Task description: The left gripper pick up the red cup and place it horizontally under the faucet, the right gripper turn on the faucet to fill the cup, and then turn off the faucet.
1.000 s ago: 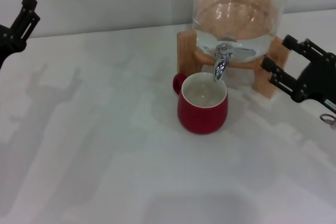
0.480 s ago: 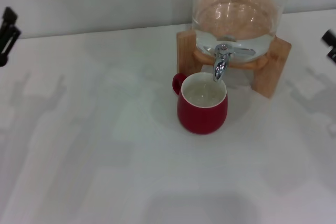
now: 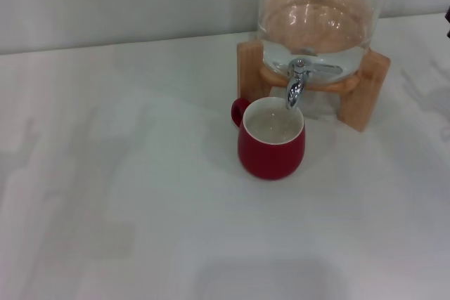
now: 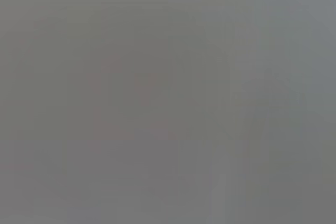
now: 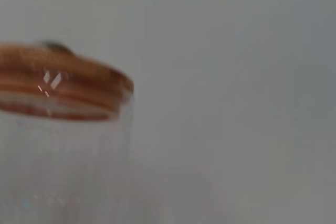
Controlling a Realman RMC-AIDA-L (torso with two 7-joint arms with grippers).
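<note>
The red cup (image 3: 271,147) stands upright on the white table (image 3: 140,194), its handle toward the back left and liquid inside its white interior. The chrome faucet (image 3: 296,86) hangs just above the cup's far rim, and no stream shows from it. Above the faucet sits the clear glass dispenser (image 3: 316,12) on its wooden stand (image 3: 369,89). The left gripper is out of every view. Only a dark sliver of the right gripper (image 3: 448,22) shows at the head view's right edge, well away from the faucet. The right wrist view shows the dispenser's wooden lid (image 5: 63,85).
A pale wall runs behind the table. Bare white tabletop spreads to the left of the cup and in front of it. The left wrist view shows only flat grey.
Both arms have drawn back outward: the left gripper has left the head view and the right has slid up to the right edge. Cup and faucet have not moved.
</note>
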